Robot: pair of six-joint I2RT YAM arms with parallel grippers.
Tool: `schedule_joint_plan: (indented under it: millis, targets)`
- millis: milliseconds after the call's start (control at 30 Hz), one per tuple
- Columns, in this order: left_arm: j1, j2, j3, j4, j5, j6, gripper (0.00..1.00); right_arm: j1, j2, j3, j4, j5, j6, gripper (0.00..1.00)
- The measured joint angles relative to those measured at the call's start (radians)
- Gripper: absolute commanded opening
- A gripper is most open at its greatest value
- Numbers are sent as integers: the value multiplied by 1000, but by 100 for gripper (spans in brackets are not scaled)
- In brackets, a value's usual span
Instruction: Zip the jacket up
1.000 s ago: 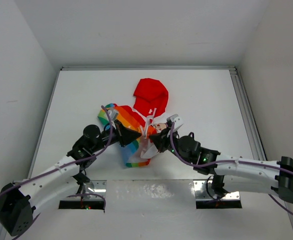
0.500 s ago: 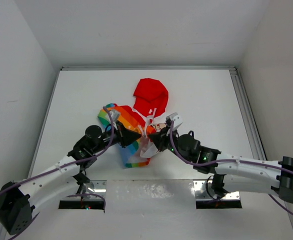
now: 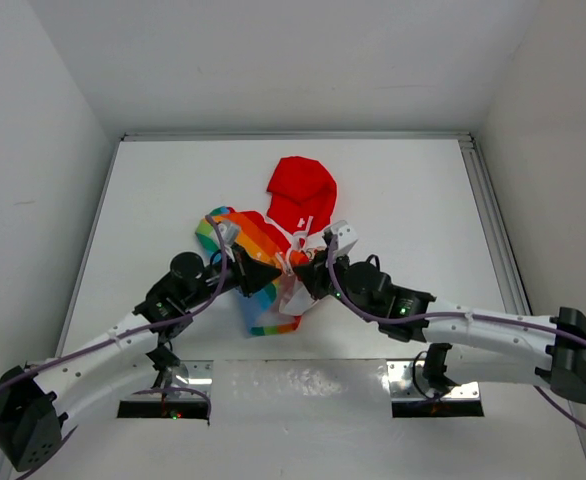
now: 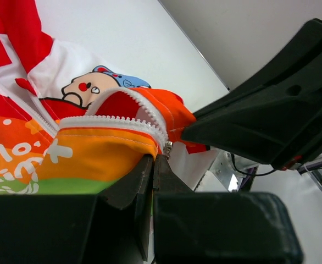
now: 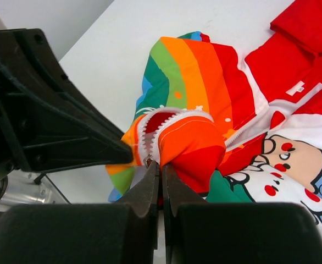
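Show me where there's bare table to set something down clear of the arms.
Bare table lies right of the red hood up to the side rail, and left of the rainbow sleeve toward the left wall. The middle is crowded: left gripper and right gripper both pinch the jacket there.

A robotics lab test cell: a bare white table (image 3: pixel 173 180) boxed in by plain white walls (image 3: pixel 273 60), an aluminium rail (image 3: pixel 488 220) along its right edge, and two cabled robot arms (image 3: pixel 103 350) bolted to metal plates (image 3: pixel 303 385).
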Motion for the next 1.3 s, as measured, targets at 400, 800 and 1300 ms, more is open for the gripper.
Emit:
schedule_joint_plan:
  millis: [400, 800, 1300]
  targets:
    - [-19, -35, 0, -21, -2, 0, 0, -24, 30, 10, 11, -31, 14, 0]
    - [-19, 8, 0, -30, -40, 7, 0, -28, -8, 27, -26, -89, 33, 0]
    - [-19, -48, 3, -52, -4, 2, 0, -81, 99, 83, -42, -98, 32, 0]
